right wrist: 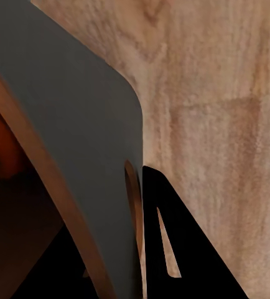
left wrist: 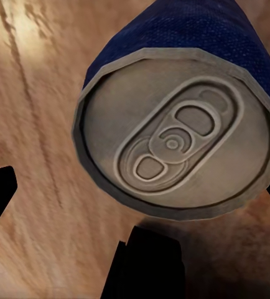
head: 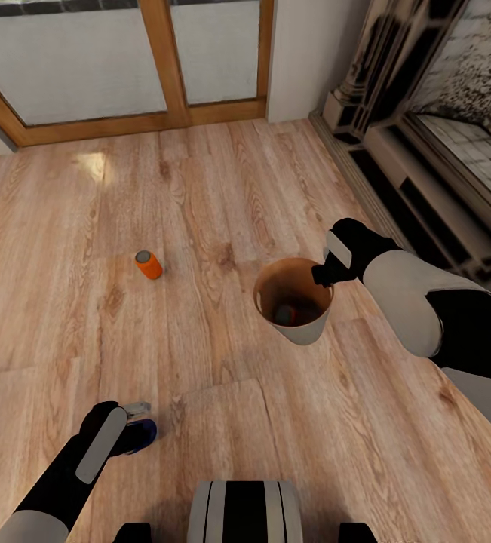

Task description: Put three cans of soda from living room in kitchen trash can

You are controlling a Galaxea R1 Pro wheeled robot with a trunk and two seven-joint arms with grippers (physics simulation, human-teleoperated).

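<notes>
Trash can [head: 299, 326] held off the light wood floor [head: 222, 196] by the right gripper [head: 325, 271], fingers pinched on its rim; an orange soda can [head: 286, 313] lies inside. Dark blue can [left wrist: 178, 124], no legible label, lies on the floor at the left gripper [head: 133, 430], jaws spread either side, not closed on it. Second orange can [head: 148, 265] stands on the floor, well apart, toward the wood-framed glass doors [head: 162, 60].

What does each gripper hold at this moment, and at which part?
The right gripper holds the bin by its rim. The left gripper is at the blue can, around its top end; whether it grips yet cannot be told.
</notes>
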